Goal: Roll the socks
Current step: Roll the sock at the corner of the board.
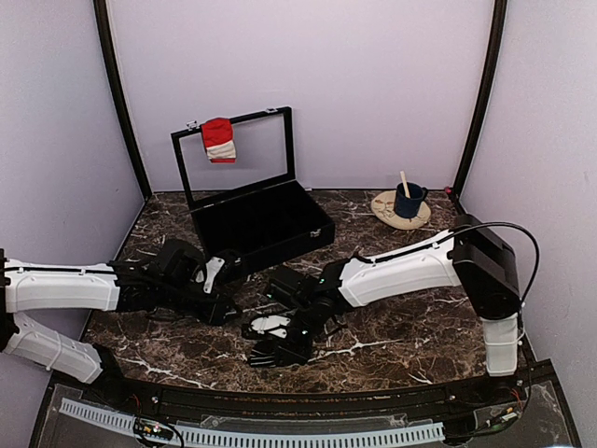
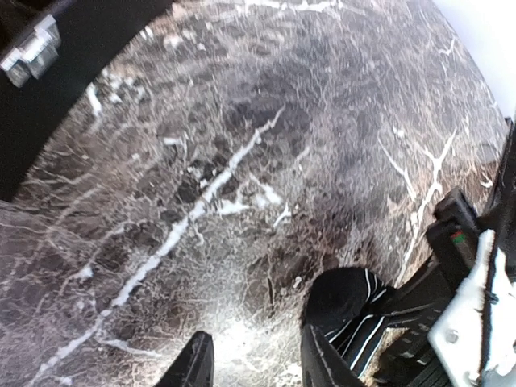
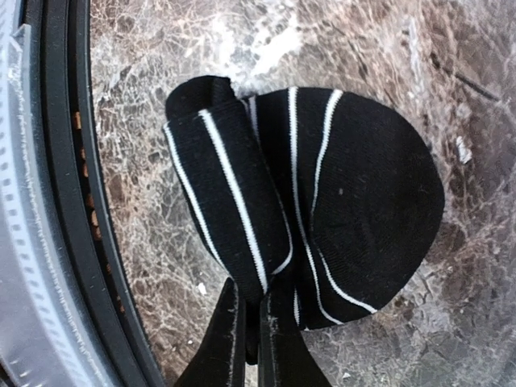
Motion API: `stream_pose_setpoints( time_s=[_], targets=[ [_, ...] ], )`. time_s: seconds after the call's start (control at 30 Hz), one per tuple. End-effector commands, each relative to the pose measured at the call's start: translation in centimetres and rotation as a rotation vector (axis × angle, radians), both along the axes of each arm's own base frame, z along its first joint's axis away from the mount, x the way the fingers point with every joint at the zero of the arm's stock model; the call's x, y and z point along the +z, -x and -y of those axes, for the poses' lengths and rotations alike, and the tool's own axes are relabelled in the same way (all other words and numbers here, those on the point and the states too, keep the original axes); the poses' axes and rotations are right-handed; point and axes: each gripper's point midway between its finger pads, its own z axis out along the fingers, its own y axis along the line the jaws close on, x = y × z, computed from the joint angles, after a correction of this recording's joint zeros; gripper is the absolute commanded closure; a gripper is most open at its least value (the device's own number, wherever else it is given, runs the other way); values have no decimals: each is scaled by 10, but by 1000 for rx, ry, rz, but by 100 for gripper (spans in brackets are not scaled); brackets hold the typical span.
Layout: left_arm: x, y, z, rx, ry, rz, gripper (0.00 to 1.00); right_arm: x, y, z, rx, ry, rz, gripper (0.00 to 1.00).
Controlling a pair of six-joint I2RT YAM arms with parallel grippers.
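Pale lilac walls (image 1: 298, 84) close the scene on three sides, a dark curved pole (image 1: 119, 103) in each rear corner. The counter (image 1: 420, 336) is dark brown marble veined in white, glossy under soft even light, edged at the near side by a black rail (image 1: 308, 399) and a white slotted strip (image 1: 280, 435).

The left arm (image 1: 65, 285) stretches low from the left edge toward the middle. The left gripper (image 2: 254, 359) has its fingers apart with nothing between them. The right arm (image 1: 401, 266) rises at the right, bends at the elbow and reaches left and down. The right gripper (image 3: 251, 305) is pinched tight on a sock (image 3: 355, 201).
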Motion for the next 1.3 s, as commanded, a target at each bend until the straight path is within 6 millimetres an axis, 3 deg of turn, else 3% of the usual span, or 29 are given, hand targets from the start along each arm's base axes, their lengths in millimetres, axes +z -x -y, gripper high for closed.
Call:
stream_pose_setpoints(
  time_s=[0.0,0.2,0.57,0.83,1.27],
  targets=[
    [1,0,-8,67,-60,79,61,-25,14,29,-30,154,-197,100],
    [-1,16,1,47,-134,161,61,-24,8,30,-66,168,-339,100],
    [9,29,-8,112,-170,299,60,-17,-5,28,-102,161,-448,100],
    [16,60,27,-94,-104,357,60,-19,-8,23,-113,167,-499,100],
    [-5,89,65,-366,-191,367,57,-23,-13,22,-127,181,-530,100]
  ],
)
